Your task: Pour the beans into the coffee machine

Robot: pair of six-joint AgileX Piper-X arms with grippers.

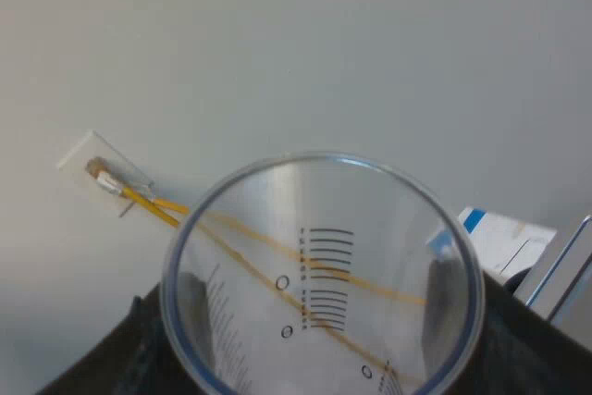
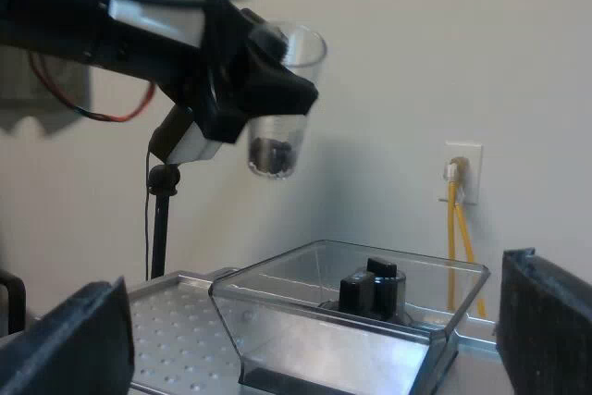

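Spread wide, the right hand [image 2: 310, 335] framed the clear bean hopper [image 2: 435, 270]; above its rim the left hand [image 2: 264, 90] pinched a near-upright clear measuring glass [image 2: 287, 113], dark beans [image 2: 273, 152] at its bottom.

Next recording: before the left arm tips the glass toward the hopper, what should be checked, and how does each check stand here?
1. Grip: the left gripper has a finger on either side of the measuring glass, which is held roughly upright: ok.
2. Load: dark beans lie at the glass's bottom: ok.
3. Hopper: the bean hopper looks lidless, with its top open: ok.
4. Alignment: the glass is higher than the hopper, but whether it is right over the opening: cannot tell.
5. Other arm: the right gripper is open, low by the hopper and apart from the glass: ok.
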